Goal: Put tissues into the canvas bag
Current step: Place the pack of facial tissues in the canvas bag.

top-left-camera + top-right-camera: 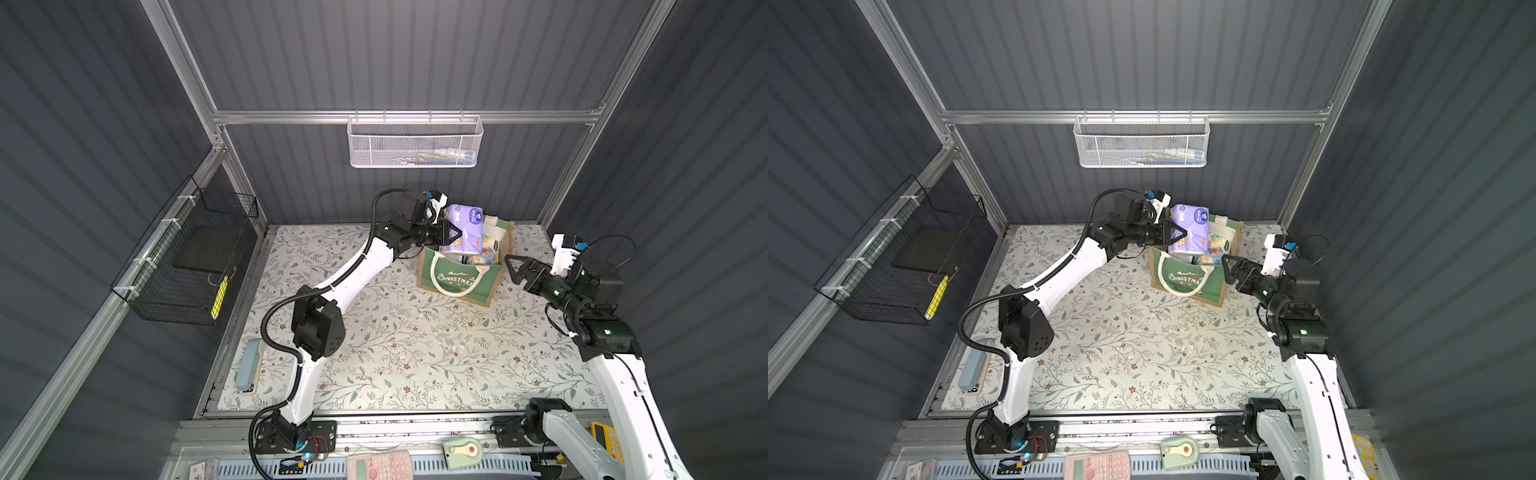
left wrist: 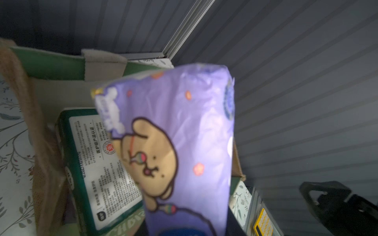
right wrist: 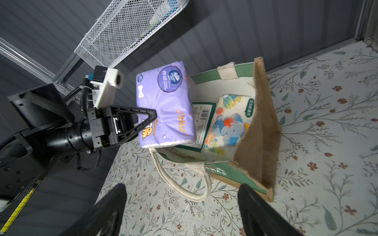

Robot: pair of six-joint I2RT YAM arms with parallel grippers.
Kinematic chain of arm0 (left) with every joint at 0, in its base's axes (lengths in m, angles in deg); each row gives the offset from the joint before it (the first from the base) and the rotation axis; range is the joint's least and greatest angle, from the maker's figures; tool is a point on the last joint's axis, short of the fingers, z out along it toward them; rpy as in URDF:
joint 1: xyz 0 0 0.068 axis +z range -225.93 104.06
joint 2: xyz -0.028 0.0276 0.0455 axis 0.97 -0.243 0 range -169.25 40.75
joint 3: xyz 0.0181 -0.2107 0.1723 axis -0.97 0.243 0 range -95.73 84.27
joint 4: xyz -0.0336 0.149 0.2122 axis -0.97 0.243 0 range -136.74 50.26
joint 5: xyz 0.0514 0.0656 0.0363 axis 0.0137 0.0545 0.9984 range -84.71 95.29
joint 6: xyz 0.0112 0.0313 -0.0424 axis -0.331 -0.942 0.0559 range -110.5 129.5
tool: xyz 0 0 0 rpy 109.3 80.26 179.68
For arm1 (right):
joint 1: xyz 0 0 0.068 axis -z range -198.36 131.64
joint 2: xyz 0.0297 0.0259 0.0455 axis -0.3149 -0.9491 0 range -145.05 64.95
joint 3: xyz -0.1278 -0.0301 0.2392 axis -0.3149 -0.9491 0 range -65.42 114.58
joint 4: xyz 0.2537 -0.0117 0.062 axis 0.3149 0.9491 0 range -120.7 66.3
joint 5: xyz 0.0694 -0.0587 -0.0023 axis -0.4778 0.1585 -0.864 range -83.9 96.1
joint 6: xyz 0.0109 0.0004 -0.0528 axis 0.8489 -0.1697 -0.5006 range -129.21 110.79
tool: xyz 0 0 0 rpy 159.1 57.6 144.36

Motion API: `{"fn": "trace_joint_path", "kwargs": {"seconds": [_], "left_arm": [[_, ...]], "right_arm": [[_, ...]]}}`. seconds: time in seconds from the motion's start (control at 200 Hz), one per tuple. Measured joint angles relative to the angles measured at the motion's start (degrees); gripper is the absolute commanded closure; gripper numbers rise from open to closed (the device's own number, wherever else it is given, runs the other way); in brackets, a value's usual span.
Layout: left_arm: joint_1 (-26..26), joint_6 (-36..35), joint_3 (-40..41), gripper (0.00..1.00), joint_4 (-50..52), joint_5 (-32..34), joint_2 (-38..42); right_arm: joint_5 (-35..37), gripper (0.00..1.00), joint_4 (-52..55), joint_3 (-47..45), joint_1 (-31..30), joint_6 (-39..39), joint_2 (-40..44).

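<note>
A purple pack of tissues (image 1: 463, 228) (image 1: 1190, 228) (image 3: 165, 106) hangs tilted over the open mouth of the canvas bag (image 1: 457, 286) (image 1: 1187, 286) (image 3: 257, 126). My left gripper (image 1: 454, 236) (image 1: 1179, 237) (image 3: 151, 120) is shut on the pack's left side. The pack (image 2: 184, 143) covers the middle of the left wrist view and hides the jaws. Inside the bag stand a dark green-and-white pack (image 3: 201, 120) (image 2: 96, 163) and a white cartoon pack (image 3: 229, 122) (image 1: 488, 251). My right gripper (image 1: 513, 268) (image 1: 1229, 268) (image 3: 182, 204) is open and holds nothing, just beside the bag's right burlap side.
A white mesh basket (image 1: 415, 141) hangs on the back wall. A black wire basket (image 1: 187, 257) hangs on the left wall. A pink calculator (image 1: 380, 465), a green device (image 1: 461, 451) and a yellow calculator (image 1: 606, 440) lie at the front edge. A blue-grey case (image 1: 248, 365) lies at the table's left edge.
</note>
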Motion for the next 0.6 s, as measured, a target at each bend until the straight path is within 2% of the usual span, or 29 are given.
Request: {"fn": "trace_joint_path", "kwargs": {"seconds": [0.1, 0.145, 0.205, 0.275, 0.6], "left_arm": [[0.3, -0.9, -3.3, 0.63, 3.3, 0.8, -3.8], [0.3, -1.5, -4.0, 0.54, 4.6, 1.6, -4.9], [0.4, -2.1, -4.4, 0.49, 6.1, 2.6, -5.2], [0.5, -2.5, -4.8, 0.35, 7.0, 3.6, -5.2], [0.5, -5.0, -7.5, 0.0, 8.3, 9.3, -4.8]], "right_arm": [[-0.5, 0.13, -0.4, -0.5, 1.1, 0.1, 0.0], [-0.7, 0.13, -0.4, -0.9, 1.6, 0.1, 0.0], [-0.9, 0.13, -0.6, -1.5, 2.0, 0.1, 0.0], [-1.3, 0.12, -0.8, -2.2, 2.5, 0.1, -0.1], [-1.6, 0.05, -1.3, -6.2, 4.9, -1.0, -0.7]]}}
